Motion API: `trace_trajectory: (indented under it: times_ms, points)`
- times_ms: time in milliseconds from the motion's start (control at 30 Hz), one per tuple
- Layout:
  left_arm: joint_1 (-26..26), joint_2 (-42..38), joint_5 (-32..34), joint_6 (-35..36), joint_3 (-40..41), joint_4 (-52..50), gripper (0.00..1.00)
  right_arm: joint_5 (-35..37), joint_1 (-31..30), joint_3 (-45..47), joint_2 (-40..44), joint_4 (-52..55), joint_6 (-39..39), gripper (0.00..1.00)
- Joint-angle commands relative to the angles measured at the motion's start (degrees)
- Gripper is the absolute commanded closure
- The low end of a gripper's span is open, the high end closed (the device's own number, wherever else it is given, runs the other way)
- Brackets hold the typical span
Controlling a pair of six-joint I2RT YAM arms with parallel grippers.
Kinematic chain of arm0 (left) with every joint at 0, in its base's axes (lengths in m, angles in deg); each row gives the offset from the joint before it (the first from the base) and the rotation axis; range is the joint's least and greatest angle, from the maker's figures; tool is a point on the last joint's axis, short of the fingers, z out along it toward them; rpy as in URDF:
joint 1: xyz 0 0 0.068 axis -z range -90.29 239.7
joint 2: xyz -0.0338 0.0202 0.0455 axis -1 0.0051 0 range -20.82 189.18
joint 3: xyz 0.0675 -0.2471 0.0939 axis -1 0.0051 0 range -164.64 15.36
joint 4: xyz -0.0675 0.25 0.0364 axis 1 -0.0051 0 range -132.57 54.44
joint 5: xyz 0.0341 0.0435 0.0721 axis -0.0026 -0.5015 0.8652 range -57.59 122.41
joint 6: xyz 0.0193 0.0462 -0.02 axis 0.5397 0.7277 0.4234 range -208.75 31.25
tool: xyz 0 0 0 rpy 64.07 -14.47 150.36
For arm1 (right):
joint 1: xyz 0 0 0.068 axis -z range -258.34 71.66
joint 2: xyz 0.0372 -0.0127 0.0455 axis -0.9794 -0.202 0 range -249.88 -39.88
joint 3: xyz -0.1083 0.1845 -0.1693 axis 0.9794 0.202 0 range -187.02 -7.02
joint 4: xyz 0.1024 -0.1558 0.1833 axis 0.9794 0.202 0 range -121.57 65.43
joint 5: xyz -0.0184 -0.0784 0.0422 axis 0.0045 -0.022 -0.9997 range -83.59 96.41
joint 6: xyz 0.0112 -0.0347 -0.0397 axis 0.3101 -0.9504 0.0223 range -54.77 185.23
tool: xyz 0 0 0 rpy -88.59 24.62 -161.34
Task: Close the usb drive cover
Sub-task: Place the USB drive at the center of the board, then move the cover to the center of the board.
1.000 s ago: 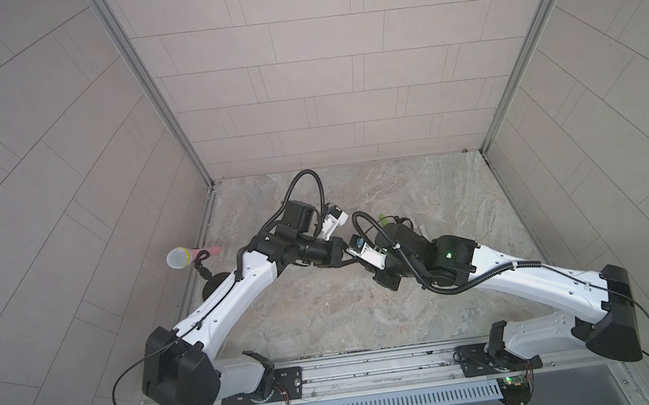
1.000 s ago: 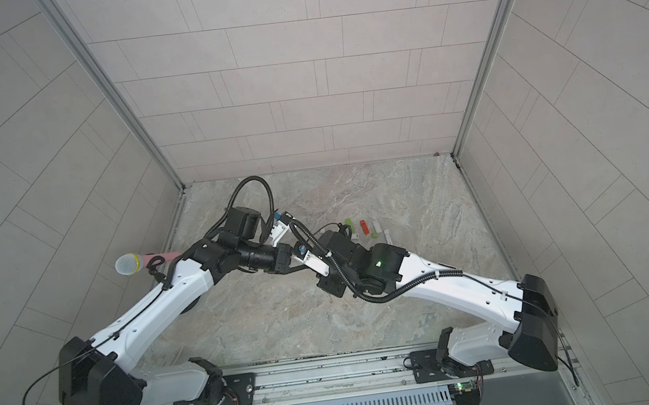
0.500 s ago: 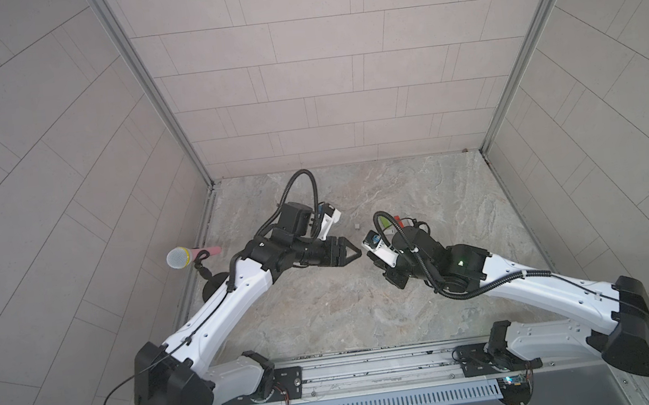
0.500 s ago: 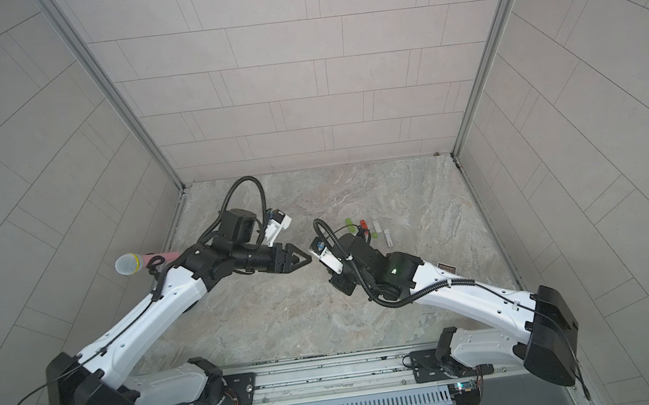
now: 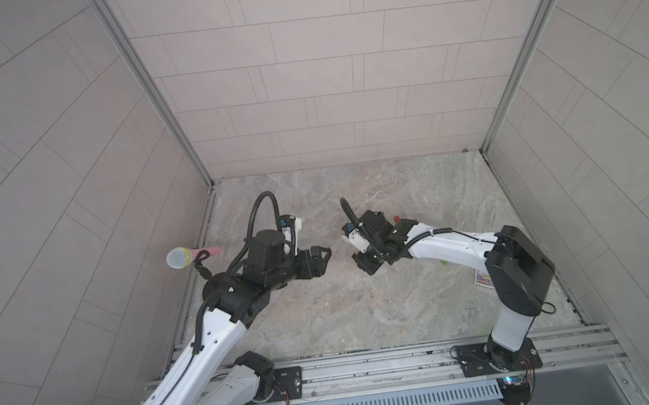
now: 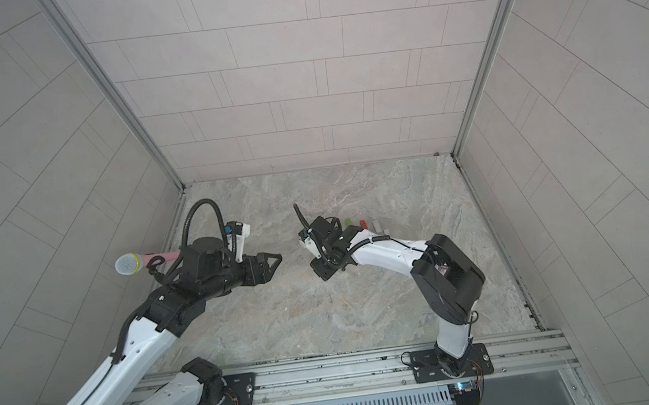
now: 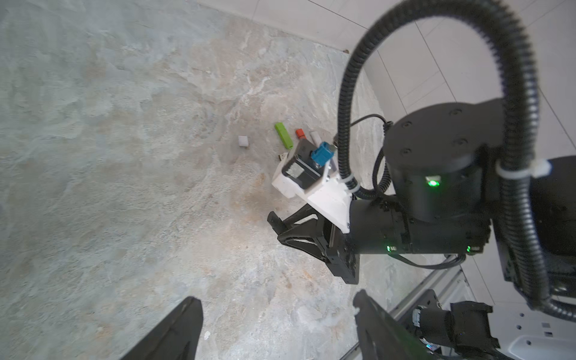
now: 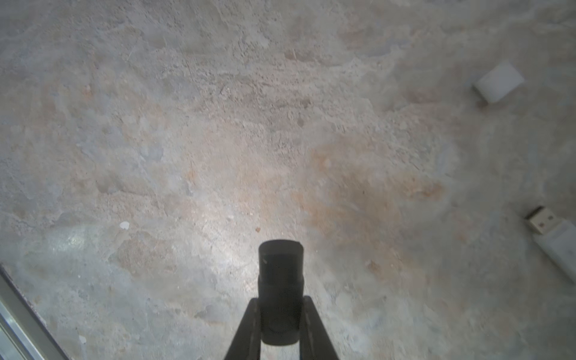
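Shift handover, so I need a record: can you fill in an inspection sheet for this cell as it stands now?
Surface: marbled tabletop, stained, small white crumbs.
Job's things: black drive, looks capped, clamped by right gripper; white drive lies with bare plug, white cap apart from it.
Clutter: green drive, red piece, printed card beside right arm.
Grippers: left gripper fingers wide apart, empty; right gripper shut on the black drive.
Cables: corrugated hoses arch clear of the table.
Surroundings: tiled walls, microphone by the left wall.
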Motion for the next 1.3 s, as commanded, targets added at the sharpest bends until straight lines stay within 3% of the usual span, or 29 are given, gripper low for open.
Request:
trace_trajectory:
  times_ms: [0,167,467,767,900,1267]
  points:
    - [-0.3,-1.6,4.1,0.4,1.4,1.0,0.16,-1.0,-0.1,-7.2,-5.8,7.1,1.8,0.87]
    - [-0.4,-2.5,4.2,0.3,2.5,0.7,0.16,0.6,-0.4,-15.3,-13.1,10.4,2.4,0.87]
    - [-0.4,-2.5,4.0,0.4,3.5,0.7,0.15,3.9,-0.8,-23.8,-19.4,16.2,2.1,0.78]
    - [-0.5,-1.7,3.6,1.3,3.7,0.6,0.14,7.4,0.3,-29.3,-17.6,21.4,1.3,0.53]
    - [-0.6,-1.3,3.5,1.5,3.6,0.6,0.13,10.1,3.0,-31.4,-17.2,21.9,3.1,0.52]
    - [-0.8,-1.3,3.8,1.3,4.8,1.5,0.11,8.2,10.8,-42.7,-26.2,22.9,12.9,0.52]
